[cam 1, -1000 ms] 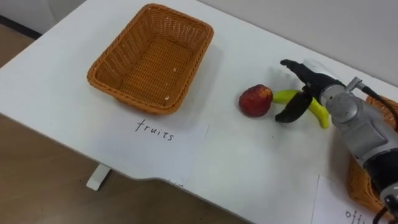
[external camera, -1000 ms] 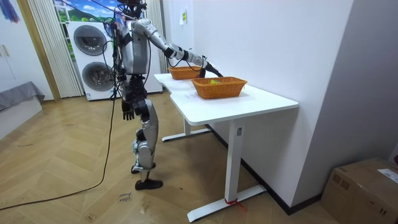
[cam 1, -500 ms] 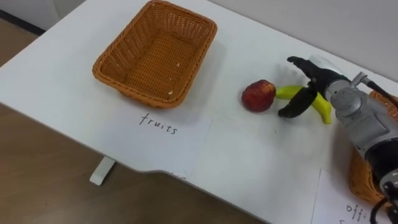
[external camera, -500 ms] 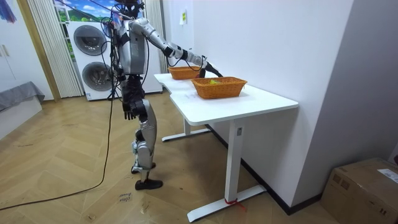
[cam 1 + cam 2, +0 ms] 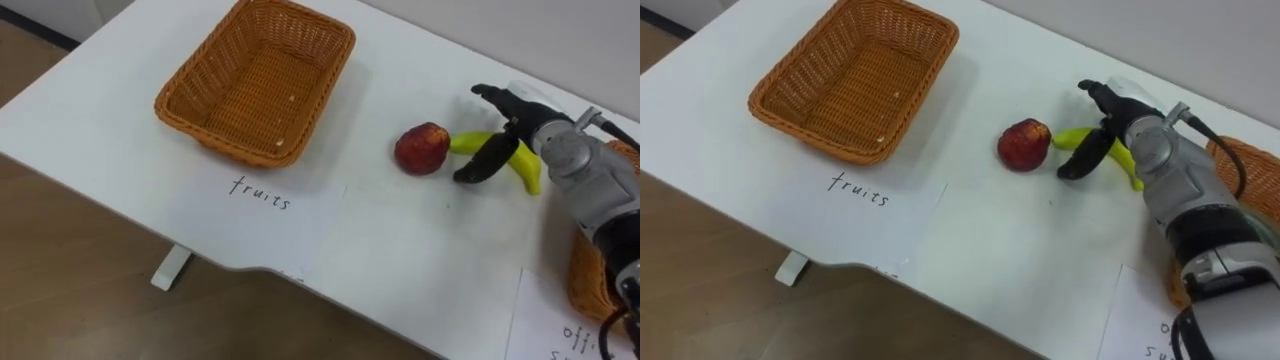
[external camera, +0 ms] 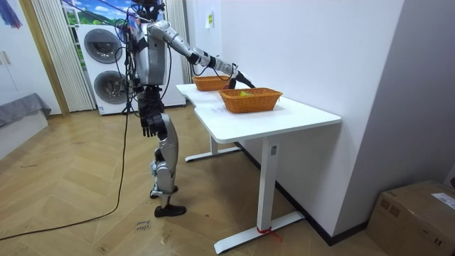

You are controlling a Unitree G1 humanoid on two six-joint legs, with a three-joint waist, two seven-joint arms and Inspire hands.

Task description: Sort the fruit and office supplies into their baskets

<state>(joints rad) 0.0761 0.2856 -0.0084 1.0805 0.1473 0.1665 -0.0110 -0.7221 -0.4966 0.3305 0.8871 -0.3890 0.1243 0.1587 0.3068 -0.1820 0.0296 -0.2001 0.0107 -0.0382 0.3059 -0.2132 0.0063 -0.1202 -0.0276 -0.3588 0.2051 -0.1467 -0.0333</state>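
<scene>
Banana [image 5: 527, 170], curved, smooth, beside round red apple [image 5: 422, 149]

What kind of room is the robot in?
Probably a home-style room, maybe a laundry corner: stacked washing machines stand behind the robot, the floor is wood parquet, and a white table holds wicker baskets.

Handwritten label "fruits" on the paper sheet [image 5: 300, 215] before the wicker basket [image 5: 180, 100]; second sheet [image 5: 545, 320], lower right, begins "of", remainder cut off.
</scene>
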